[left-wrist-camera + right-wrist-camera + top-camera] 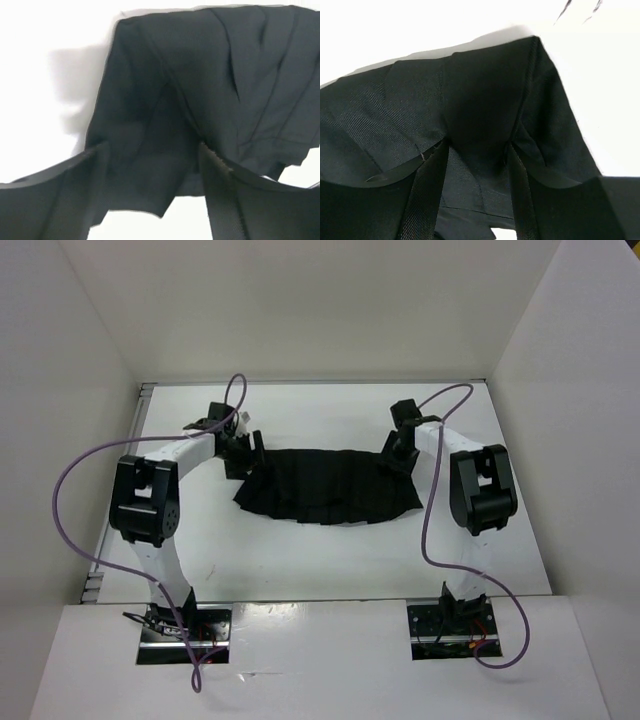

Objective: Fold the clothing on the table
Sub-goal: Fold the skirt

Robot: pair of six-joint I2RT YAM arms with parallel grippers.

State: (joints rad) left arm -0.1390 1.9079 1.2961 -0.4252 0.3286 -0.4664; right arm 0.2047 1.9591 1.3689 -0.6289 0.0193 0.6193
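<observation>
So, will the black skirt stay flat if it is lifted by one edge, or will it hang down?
Probably it will hang down: the skirt lies in soft creases. It looks thin at its edge, so it is likely light. Its matte, ribbed weave should hardly slip.

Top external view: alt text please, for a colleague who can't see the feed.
A black pleated skirt lies spread across the middle of a white table, seen from above. The left gripper is at its far left corner and the right gripper at its far right corner.
</observation>
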